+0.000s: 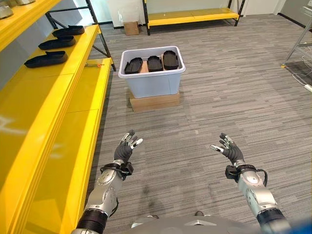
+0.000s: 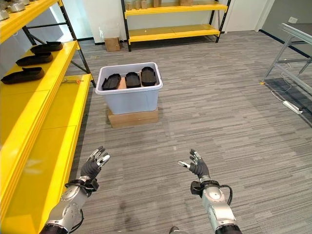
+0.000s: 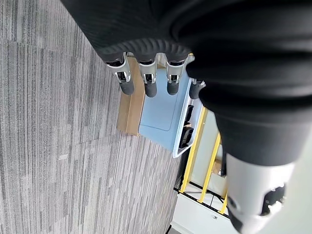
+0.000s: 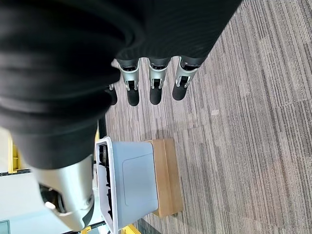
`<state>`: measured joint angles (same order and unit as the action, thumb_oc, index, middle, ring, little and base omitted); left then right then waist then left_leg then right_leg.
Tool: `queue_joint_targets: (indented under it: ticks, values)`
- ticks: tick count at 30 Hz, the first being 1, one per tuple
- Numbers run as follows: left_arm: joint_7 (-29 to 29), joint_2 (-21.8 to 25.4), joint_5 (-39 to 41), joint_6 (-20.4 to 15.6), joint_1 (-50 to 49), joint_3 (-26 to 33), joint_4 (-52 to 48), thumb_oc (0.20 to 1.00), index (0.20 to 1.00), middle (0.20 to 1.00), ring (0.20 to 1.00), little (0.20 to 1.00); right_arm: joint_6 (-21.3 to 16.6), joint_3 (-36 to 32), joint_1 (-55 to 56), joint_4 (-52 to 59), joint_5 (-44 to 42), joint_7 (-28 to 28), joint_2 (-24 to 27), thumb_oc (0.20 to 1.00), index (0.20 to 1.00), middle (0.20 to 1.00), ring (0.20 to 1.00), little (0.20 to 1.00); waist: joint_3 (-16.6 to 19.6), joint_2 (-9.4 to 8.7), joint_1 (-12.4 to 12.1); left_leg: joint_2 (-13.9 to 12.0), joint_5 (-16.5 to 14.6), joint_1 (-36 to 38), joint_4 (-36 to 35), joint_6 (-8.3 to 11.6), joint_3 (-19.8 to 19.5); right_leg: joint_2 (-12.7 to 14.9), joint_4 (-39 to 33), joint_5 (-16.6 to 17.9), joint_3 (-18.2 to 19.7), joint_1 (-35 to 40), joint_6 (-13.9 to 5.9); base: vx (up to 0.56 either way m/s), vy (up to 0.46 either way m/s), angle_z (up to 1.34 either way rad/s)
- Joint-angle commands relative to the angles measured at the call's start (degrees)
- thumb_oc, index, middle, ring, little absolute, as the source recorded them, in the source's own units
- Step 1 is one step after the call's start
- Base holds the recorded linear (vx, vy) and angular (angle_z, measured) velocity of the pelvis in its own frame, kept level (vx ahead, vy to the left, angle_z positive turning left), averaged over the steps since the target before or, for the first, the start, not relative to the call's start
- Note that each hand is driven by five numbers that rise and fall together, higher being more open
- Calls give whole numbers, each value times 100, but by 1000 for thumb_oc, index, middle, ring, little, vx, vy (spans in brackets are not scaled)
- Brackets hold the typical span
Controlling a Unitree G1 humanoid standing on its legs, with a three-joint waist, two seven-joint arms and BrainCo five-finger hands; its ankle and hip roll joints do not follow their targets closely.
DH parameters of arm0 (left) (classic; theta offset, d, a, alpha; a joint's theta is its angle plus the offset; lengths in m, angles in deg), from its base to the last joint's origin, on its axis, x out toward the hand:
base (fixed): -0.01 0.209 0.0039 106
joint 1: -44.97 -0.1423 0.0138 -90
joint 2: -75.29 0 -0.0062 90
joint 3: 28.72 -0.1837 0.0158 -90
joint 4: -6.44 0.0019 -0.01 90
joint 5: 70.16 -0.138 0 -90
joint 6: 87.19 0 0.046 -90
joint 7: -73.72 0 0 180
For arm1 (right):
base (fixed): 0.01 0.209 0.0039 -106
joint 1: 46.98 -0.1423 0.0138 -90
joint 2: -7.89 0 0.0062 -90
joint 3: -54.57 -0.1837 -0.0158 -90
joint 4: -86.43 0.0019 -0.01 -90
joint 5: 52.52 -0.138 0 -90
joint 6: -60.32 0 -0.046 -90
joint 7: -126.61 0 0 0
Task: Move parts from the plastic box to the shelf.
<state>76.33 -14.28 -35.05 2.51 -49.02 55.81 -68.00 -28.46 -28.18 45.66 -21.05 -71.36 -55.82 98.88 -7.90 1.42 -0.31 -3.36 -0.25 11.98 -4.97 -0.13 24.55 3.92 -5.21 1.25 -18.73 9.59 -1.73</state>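
Note:
A pale blue plastic box (image 1: 152, 78) stands on a flat cardboard box (image 1: 154, 102) on the carpet ahead. Three black oval parts (image 1: 154, 63) lie side by side in it. Three more black parts (image 1: 46, 59) rest in a row on the yellow shelf (image 1: 44, 102) at my left. My left hand (image 1: 125, 149) and right hand (image 1: 230, 150) hover high over the carpet, well short of the box, fingers straight and empty. Both wrist views show the box (image 3: 163, 109) (image 4: 134, 185) past the straight fingers.
The long yellow shelf runs along my left side, with an orange-handled tool (image 1: 92, 64) on its far end. Another yellow rack (image 1: 192, 17) stands at the back with a small cardboard box (image 1: 130, 28) beside it. A metal frame (image 1: 300, 44) and power strip are at the right.

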Motion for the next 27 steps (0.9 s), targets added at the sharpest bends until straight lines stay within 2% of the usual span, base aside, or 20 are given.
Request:
queue_joint_targets:
  ticks: [1,7,17,22,25,27]
  values:
    - [-14,182,-74,-98,331,129,-35,1000,1000,1000,1000,1000,-188,-28,-306,245,49,-56,96,1000,1000,1000,1000,1000,-35,-191,-17,-238,-204,-63,214,370,-98,462,240,-198,-247,155,-541,0,0,0]
    - [-59,154,-114,-141,310,155,7,1000,1000,1000,1000,1000,-166,-27,-277,282,-1,64,75,1000,1000,1000,1000,1000,-64,-204,-20,-242,-199,-51,209,366,-83,469,244,-187,-263,158,-554,0,0,0]
    - [31,172,30,10,357,142,-79,1000,1000,1000,1000,1000,-123,-8,-272,255,65,125,81,1000,1000,1000,1000,1000,-77,-195,-19,-223,-202,-42,210,348,-70,481,271,-195,-287,160,-564,0,0,0]
    - [-27,98,299,-147,382,169,-49,1000,1000,1000,1000,1000,-191,2,-293,246,353,44,116,1000,1000,1000,1000,1000,-98,-201,-35,-214,-197,-42,220,340,-93,496,321,-204,-298,152,-569,0,0,0]
    - [-10,64,221,-138,420,168,-70,1000,1000,1000,1000,1000,9,28,-273,310,-327,94,77,1000,1000,1000,1000,1000,-121,-222,-56,-195,-202,-52,217,318,-102,507,338,-204,-324,144,-579,0,0,0]
    - [-13,55,183,-75,425,153,-40,1000,1000,1000,1000,1000,-33,7,-249,242,-507,128,-34,1000,1000,1000,1000,1000,-128,-218,-55,-183,-206,-31,209,305,-108,501,363,-222,-323,157,-578,10,36,2]
